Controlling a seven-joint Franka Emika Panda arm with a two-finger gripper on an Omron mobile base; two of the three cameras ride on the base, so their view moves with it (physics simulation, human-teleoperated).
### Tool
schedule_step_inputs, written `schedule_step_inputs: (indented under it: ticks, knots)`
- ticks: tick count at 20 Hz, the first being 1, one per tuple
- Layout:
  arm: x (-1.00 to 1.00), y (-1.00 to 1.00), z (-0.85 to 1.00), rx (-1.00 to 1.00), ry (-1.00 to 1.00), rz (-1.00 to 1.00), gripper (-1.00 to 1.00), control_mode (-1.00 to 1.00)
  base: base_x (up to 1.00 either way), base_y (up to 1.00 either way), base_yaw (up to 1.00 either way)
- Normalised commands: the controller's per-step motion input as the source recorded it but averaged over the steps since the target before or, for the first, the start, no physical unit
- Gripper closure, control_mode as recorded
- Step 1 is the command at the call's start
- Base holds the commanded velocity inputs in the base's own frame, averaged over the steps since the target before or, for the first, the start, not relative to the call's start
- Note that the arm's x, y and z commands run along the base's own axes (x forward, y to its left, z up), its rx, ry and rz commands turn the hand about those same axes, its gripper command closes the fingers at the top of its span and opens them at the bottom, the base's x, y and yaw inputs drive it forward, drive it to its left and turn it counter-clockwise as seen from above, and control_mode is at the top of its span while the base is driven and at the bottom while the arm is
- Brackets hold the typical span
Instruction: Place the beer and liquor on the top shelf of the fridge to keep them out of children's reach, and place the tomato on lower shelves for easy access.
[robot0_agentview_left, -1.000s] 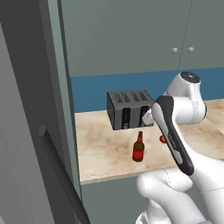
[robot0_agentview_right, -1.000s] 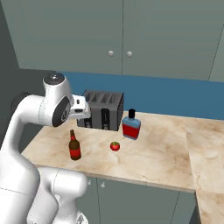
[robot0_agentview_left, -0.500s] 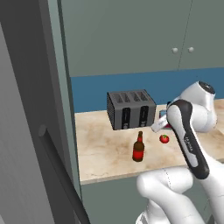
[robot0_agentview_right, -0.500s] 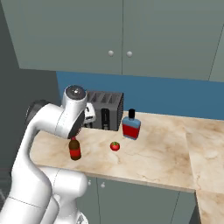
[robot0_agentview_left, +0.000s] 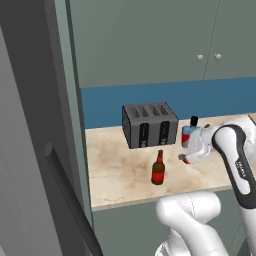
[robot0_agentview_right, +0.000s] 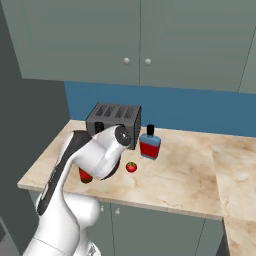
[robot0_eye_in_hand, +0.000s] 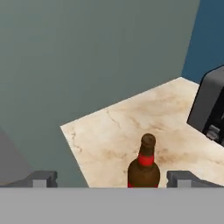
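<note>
The beer (robot0_eye_in_hand: 144, 168), a slim brown bottle with a red label, stands upright on the counter straight ahead of my gripper (robot0_eye_in_hand: 112, 179). The gripper is open and empty, and the bottle is nearer its right fingertip (robot0_eye_in_hand: 181, 178). From the left base the beer (robot0_agentview_left: 158, 170) stands in front of the toaster, left of my lowered hand. The liquor (robot0_agentview_right: 149, 145) stands by the toaster's right end, with the tomato (robot0_agentview_right: 131, 167) just in front of it. My arm covers most of the beer (robot0_agentview_right: 86, 175) in the right base view. The fridge (robot0_agentview_left: 30, 150) door stands open at the left; its top shelf and lower shelves are out of view.
A dark toaster (robot0_agentview_left: 150, 125) sits at the back of the beige counter (robot0_agentview_right: 175, 175). The fridge door's long handle (robot0_agentview_left: 70, 200) juts near the counter's left end. A grey fridge wall (robot0_eye_in_hand: 87, 57) borders the counter. Grey-green cupboards (robot0_agentview_right: 140, 40) hang above.
My arm has swung right and down across the counter, bringing the hand low to the right of the beer and facing it. The gripper has stayed open. The bottles and tomato have not moved.
</note>
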Motion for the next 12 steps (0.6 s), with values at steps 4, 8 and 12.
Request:
schedule_step_inputs:
  ticks: [4, 8, 12]
  knots:
    - [0.05, 0.0, -0.29, 0.23, -0.2, 0.32, -1.0, -1.0, 0.0, 0.0, 0.0]
    - [0.22, 0.0, -0.21, 0.19, -0.15, 0.28, -1.0, -1.0, 0.0, 0.0, 0.0]
    - [0.3, 0.0, -0.14, 0.16, -0.09, 0.22, -1.0, -1.0, 0.0, 0.0, 0.0]
